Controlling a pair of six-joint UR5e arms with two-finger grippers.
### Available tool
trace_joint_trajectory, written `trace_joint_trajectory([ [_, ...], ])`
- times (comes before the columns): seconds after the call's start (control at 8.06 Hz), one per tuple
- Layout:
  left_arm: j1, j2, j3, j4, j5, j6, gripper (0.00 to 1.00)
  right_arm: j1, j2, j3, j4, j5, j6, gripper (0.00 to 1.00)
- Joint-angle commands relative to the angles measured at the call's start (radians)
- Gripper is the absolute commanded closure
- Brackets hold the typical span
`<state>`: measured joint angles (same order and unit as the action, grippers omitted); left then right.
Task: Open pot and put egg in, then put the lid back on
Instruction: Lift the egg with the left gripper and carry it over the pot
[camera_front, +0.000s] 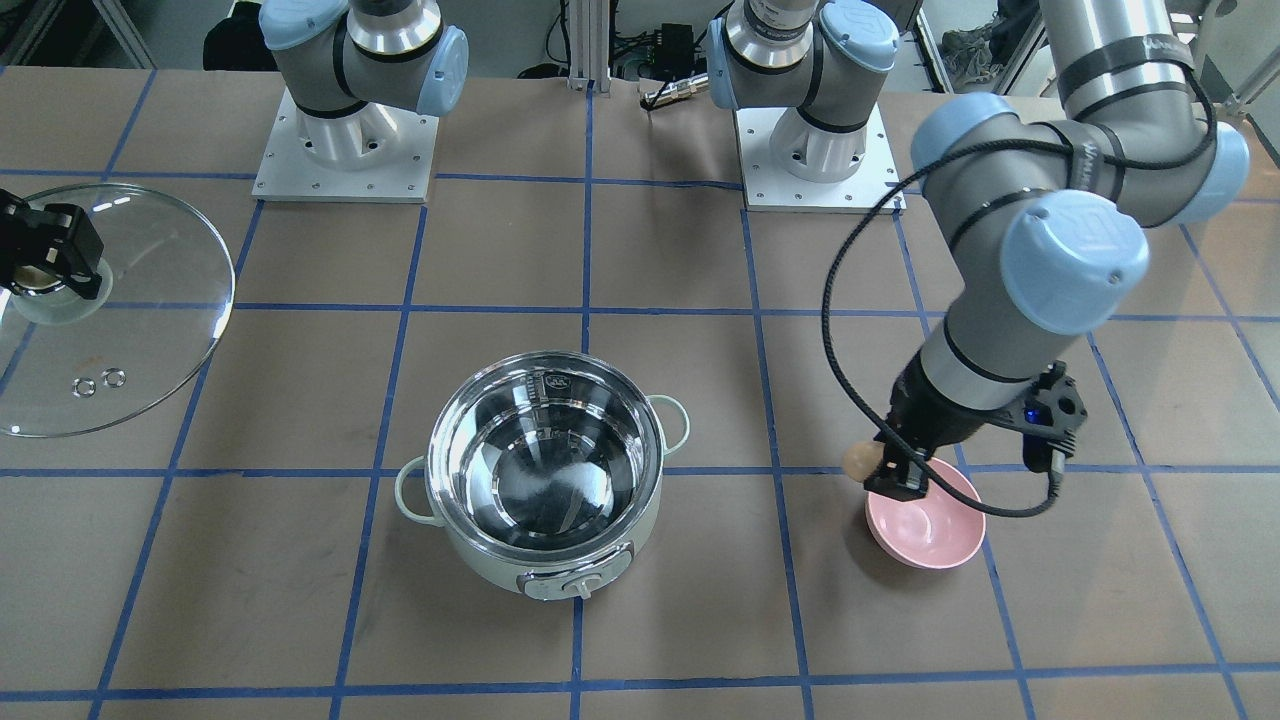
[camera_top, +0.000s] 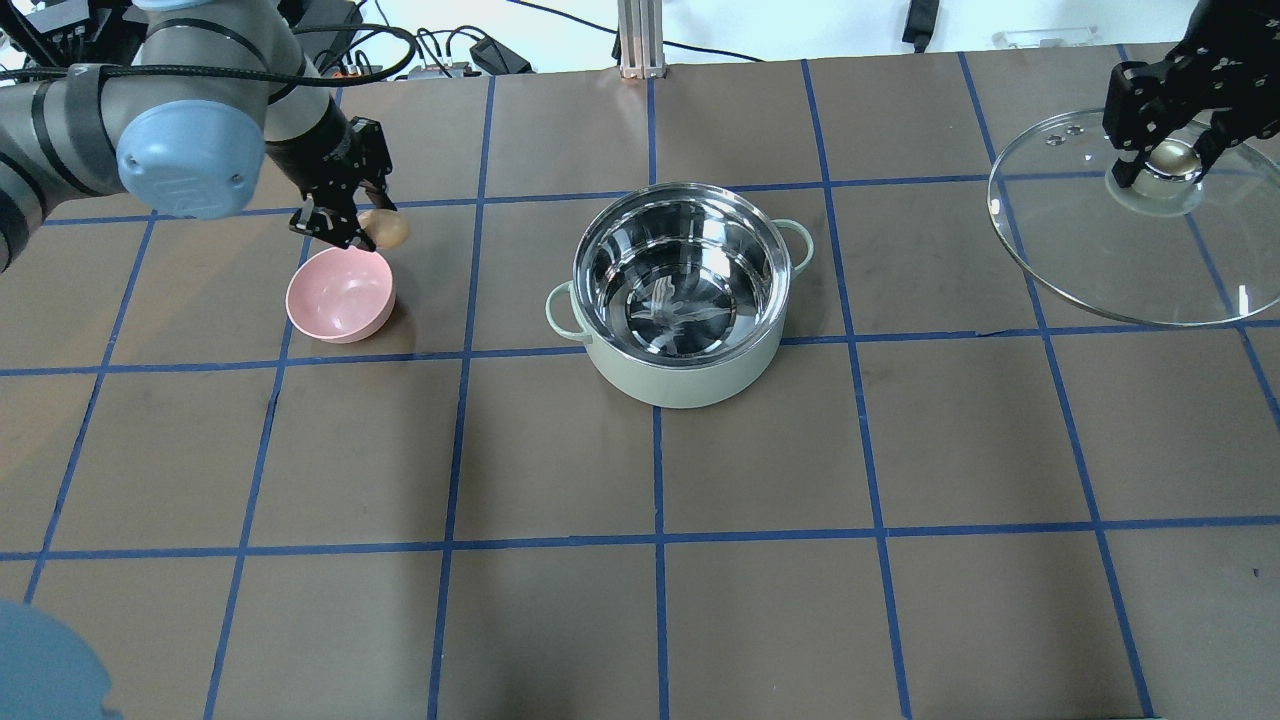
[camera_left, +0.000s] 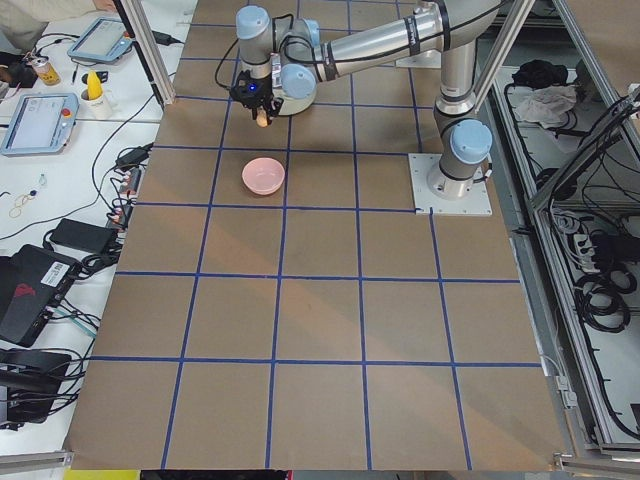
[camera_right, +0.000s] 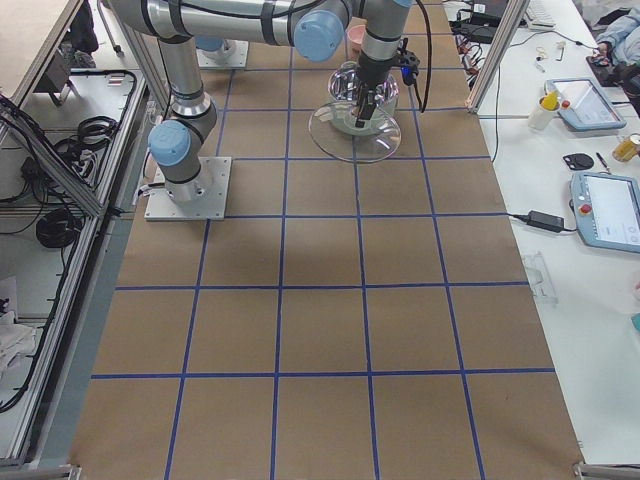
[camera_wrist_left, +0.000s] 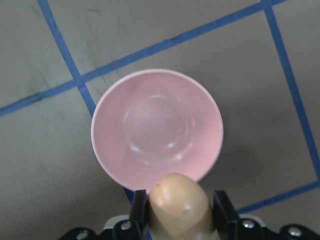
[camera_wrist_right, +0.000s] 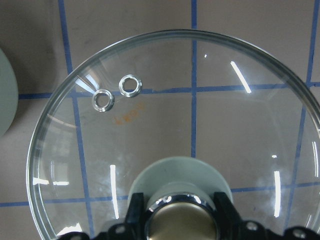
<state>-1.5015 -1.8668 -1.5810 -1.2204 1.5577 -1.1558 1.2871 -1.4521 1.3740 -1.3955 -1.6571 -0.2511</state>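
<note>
The pale mint pot (camera_top: 680, 295) stands open in the table's middle, its steel inside empty; it also shows in the front view (camera_front: 545, 470). My left gripper (camera_top: 362, 232) is shut on the tan egg (camera_top: 384, 229) and holds it well above the pink bowl (camera_top: 340, 294). In the left wrist view the egg (camera_wrist_left: 178, 202) sits between the fingers over the bowl (camera_wrist_left: 157, 127). My right gripper (camera_top: 1160, 165) is shut on the knob of the glass lid (camera_top: 1130, 240), held off to the pot's right. The lid (camera_wrist_right: 175, 125) fills the right wrist view.
The table is brown paper with a blue tape grid. The two arm bases (camera_front: 345, 150) stand at the robot's edge. The pink bowl (camera_front: 925, 515) is empty. Tablets and cables lie on side benches (camera_left: 40, 110) off the table.
</note>
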Motion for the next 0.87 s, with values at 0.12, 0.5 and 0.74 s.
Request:
trace_joint_trajectory([
  [0.12, -0.242, 0.012, -0.001, 0.01, -0.04, -0.365, 0.75, 0.0, -0.014, 0.0, 0.009, -0.01, -0.007, 1.0],
  [0.5, -0.366, -0.041, -0.002, 0.126, -0.116, -0.574, 0.76, 0.001, -0.019, 0.0, 0.006, 0.002, -0.007, 1.0],
  [0.74, -0.431, -0.106, -0.001, 0.194, -0.133, -0.675, 0.76, 0.001, -0.017, 0.0, 0.006, 0.003, -0.008, 1.0],
])
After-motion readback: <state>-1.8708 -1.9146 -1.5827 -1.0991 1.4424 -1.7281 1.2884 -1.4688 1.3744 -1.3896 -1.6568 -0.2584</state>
